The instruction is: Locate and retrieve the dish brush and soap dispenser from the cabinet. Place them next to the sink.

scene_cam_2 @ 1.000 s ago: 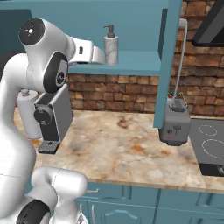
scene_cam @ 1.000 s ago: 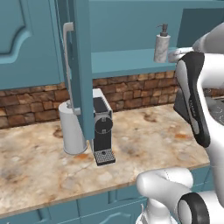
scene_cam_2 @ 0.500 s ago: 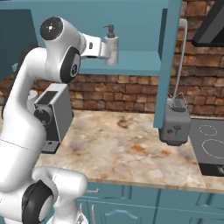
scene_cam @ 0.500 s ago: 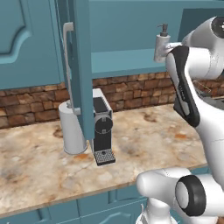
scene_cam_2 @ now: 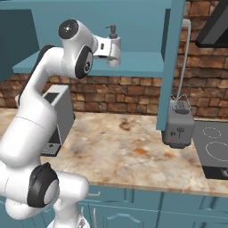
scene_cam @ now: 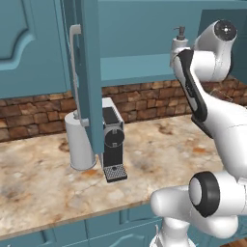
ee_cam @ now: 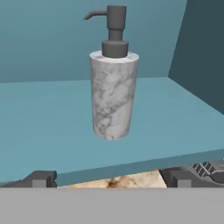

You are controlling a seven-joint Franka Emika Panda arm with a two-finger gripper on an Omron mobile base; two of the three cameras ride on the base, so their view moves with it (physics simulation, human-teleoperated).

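At centre frame in the hand view, stands upright on the teal cabinet [ee_cam: 52, 131] shelf: marbled grey-white cylindrical soap dispenser [ee_cam: 113, 94]. Now raised to shelf level, two-finger gripper [ee_cam: 109, 178], spread wide. Ready to advance and grasp.

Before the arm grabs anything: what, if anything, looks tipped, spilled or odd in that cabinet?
Nothing stands out. The soap dispenser stands upright on the cabinet shelf, pump on top, no spill around it. The gripper is open before it.
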